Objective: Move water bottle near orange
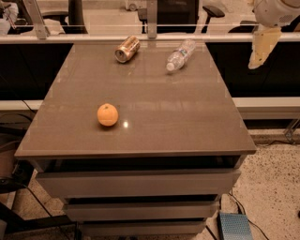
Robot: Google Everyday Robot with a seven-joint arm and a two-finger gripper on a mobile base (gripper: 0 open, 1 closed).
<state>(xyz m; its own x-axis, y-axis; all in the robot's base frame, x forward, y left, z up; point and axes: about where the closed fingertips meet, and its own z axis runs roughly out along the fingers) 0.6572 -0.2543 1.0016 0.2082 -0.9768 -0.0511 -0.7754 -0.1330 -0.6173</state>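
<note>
**Bench** (168, 117): brown, glossy, flat top with a small bright glint of light just right of the orange. Grey drawer fronts (138, 183) are stacked beneath its front edge.

**Water bottle** (180, 55): clear ribbed plastic, lying on its side at the far right part of the bench. The white cap points toward the near left and the base toward the far edge. It is apart from all other items.

**Orange** (108, 115): small, round, with a dimpled stem spot facing up. It rests on the near left part of the bench, well apart from the water bottle.

**Can** (127, 48): copper-coloured metal, lying on its side at the far end. It is left of the water bottle and not touching it, with its end face turned toward the near left.

**Tool** (258, 56): cream-coloured, hanging from the white arm (274, 10) at the upper right. It is in the air beyond the bench's right edge, tip pointing down. It is level with the far end, to the right of the water bottle and apart from it. Whether it is parted or closed cannot be told.

**Rail** (93, 38): pale horizontal bar running behind the bench's far edge, with upright posts.

**Floor** (276, 187): speckled, pale. A blue-grey box (236, 226) lies on it at the bench's near right corner.
</note>
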